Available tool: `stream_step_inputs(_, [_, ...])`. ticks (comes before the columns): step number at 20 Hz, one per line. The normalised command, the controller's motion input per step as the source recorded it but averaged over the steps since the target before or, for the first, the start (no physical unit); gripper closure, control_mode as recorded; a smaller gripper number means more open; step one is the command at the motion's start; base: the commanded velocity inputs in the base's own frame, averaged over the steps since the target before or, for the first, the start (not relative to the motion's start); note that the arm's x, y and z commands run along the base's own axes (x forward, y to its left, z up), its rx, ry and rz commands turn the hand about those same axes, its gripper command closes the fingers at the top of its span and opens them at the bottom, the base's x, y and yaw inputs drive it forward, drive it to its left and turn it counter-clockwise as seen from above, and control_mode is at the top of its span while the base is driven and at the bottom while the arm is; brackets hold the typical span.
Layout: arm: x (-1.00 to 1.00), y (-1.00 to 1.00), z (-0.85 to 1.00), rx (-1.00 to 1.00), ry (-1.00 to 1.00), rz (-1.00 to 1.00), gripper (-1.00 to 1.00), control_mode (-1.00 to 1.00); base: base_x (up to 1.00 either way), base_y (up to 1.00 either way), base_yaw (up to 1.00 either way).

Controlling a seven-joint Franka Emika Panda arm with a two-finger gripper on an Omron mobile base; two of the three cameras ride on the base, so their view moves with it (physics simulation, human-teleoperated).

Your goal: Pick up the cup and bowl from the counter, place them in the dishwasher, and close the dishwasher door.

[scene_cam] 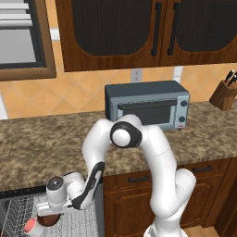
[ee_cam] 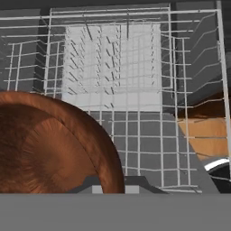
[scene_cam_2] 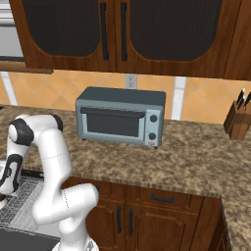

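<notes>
My gripper holds the glossy brown bowl above the dishwasher's white wire rack. The pink-red-lined cup lies tipped in the rack.

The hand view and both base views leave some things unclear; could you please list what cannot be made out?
- Cup: partly cut off near the left base view's bottom edge.
- Dishwasher: the arm covers its rack in the right base view.

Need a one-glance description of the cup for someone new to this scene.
Find the open dishwasher rack below the counter, at the lower left of the left base view. The cup lies on its wires beside the brown bowl under the gripper. It's the small white cylinder with a pink-red end.
</notes>
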Motion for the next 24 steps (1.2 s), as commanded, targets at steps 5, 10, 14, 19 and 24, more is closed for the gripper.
stream_step_inputs(5, [0.0, -0.08, -0.08, -0.01, 0.01, -0.02, 1.0, -1.0, 0.0, 0.0, 0.0])
stream_step_inputs(10, [0.0, -0.26, -0.35, 0.0, 0.0, 0.0, 1.0, -1.0, 0.0, 0.0, 0.0])
stream_step_inputs(14, [0.0, -0.37, -0.6, 0.0, 0.0, 0.0, 1.0, -1.0, 0.0, 0.0, 0.0])
stream_step_inputs(19, [0.0, -0.2, -0.64, 0.0, 0.0, 0.0, 1.0, -1.0, 0.0, 0.0, 0.0])
stream_step_inputs(24, [0.0, -0.17, -0.7, 0.0, 0.0, 0.0, 1.0, -1.0, 0.0, 0.0, 0.0])
